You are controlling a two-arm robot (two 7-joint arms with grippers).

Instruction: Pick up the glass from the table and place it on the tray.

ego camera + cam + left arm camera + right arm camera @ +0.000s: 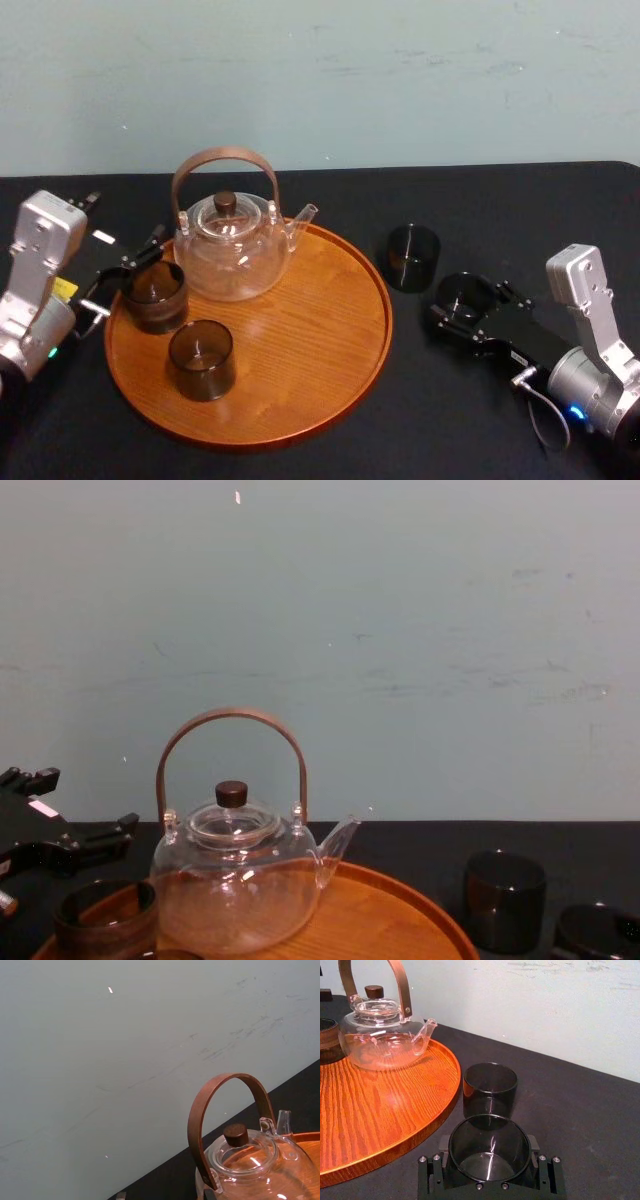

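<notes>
Right gripper (pixel 466 303) is pinching a dark smoky glass (pixel 489 1152) from both sides, with its fingers pressed against the glass walls. That's all on the black table (pixel 560 210) off the tray's right edge, so the glass isn't on the tray (pixel 300 350) yet. Honestly can't tell if the base of the glass is touching the cloth or just off it. Just beyond it, and a bit closer to the tray, stands a spare glass (pixel 413 257). It's upright and on its own, near the rim but not touching it. On the round wooden tray itself there's a clear teapot (pixel 235 255) with a curved brown handle and a dark knob on the lid, sitting toward the back with its spout pointing right. Two more dark ones are already on the tray: a left-rim glass (pixel 155 297) and a front glass (pixel 202 360), which is nearer the robot. Left gripper (pixel 125 275) sits at the tray's left edge right by the left-rim glass with its fingers spread apart, holding nothing. Whether a finger touches that glass I can't make out.
</notes>
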